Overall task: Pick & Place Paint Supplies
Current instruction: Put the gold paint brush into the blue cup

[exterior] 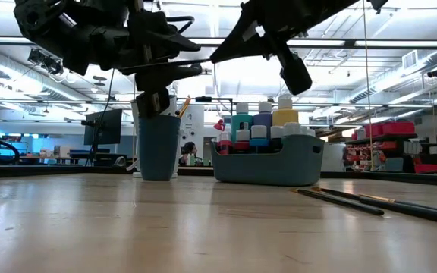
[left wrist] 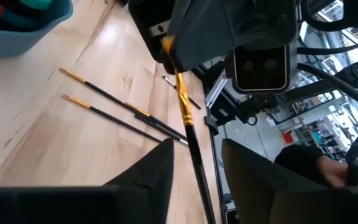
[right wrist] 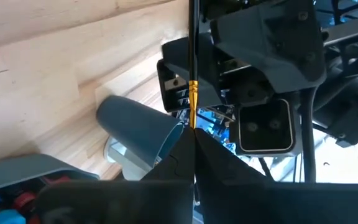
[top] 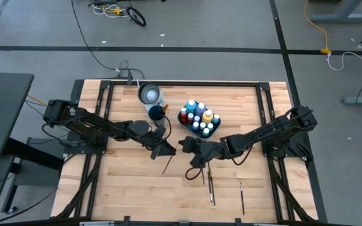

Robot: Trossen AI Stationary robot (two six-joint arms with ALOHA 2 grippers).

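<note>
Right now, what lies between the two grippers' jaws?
A thin dark brush spans the gap: right gripper shut on it, left gripper open around it. Both wrist views show it.

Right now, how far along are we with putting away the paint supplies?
Done: the paint bottles stand in the teal tray. In hand: the right gripper is shut on a brush, which runs through the open left gripper, above the table near the dark blue cup. Left: at least two loose brushes lie on the table.
</note>
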